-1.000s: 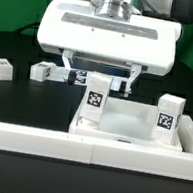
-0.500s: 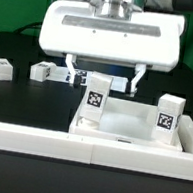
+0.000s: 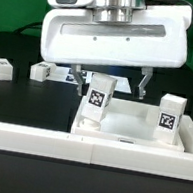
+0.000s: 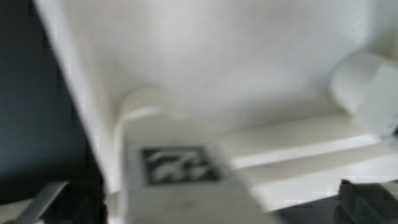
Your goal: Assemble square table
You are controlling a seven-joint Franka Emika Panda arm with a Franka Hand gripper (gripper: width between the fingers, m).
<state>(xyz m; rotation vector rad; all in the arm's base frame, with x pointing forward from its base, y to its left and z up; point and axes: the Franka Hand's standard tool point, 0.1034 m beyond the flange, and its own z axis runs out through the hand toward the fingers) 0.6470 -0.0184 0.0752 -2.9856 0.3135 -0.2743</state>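
Entry: claw (image 3: 111, 88), two-fingered, on a white arm. It is being shown released, the jaws standing wide apart and nothing being grasped, and it is hanging over the square table top (image 3: 128, 141). Entry: square table top, white, tray-like, with a raised rim. It is lying flat on the black table (image 3: 23, 101) directly beneath the claw. Entry: first tagged leg (image 3: 97, 97), short and white. It is standing on end inside the top, leaning slightly, below the claw and in line with the gap between its fingers (image 4: 36, 203); no finger is being seen to touch it, and in the wrist view its tag is being shown just ahead of the fingertips. Entry: second tagged leg (image 3: 168, 118). It is standing upright inside the top, outside the claw, beyond the finger on the exterior view's right. Entry: loose leg (image 3: 41, 72) and farther loose leg (image 3: 2, 67). Both are lying on the black table, outside the top, well apart from the claw on the exterior view's left. Entry: long white rail (image 3: 86, 150). It is lying along the top's near edge, lower than the claw and nearer the exterior camera.
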